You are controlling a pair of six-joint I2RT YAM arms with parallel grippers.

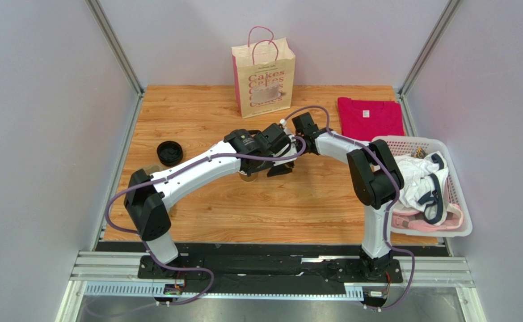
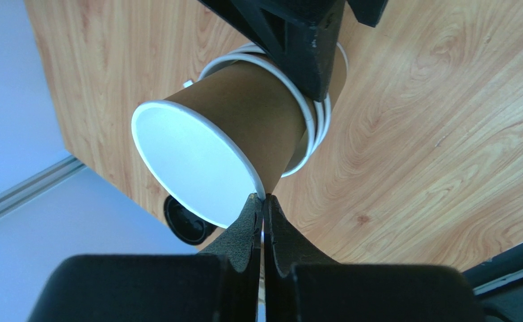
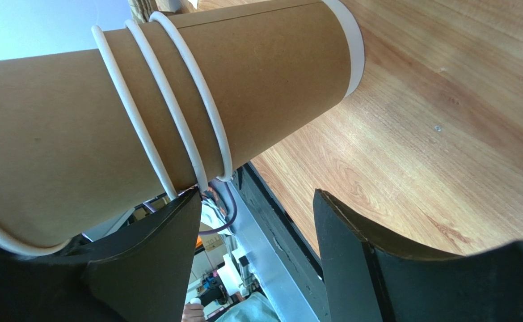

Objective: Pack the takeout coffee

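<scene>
Several brown kraft paper cups are nested in a stack [image 3: 257,74] that lies tilted above the table. My left gripper [image 2: 263,201] is shut on the white rim of the innermost cup [image 2: 237,114], whose open white mouth faces the left wrist camera. My right gripper [image 3: 257,201] is open; its left finger [image 3: 170,228] touches the white rims of the outer cups from below, and nothing is between the fingers. In the top view both grippers meet mid-table, left [image 1: 279,168] and right [image 1: 286,142], and the arms mostly hide the cups. The round black lid [image 1: 170,153] lies on the table at the left and also shows in the left wrist view [image 2: 187,221].
A cream paper bag with pink handles [image 1: 263,70] stands at the back centre. A folded pink shirt [image 1: 370,117] lies at the back right. A white basket [image 1: 445,225] of clothes stands at the right edge. A tan object [image 1: 151,168] is partly hidden behind the left arm.
</scene>
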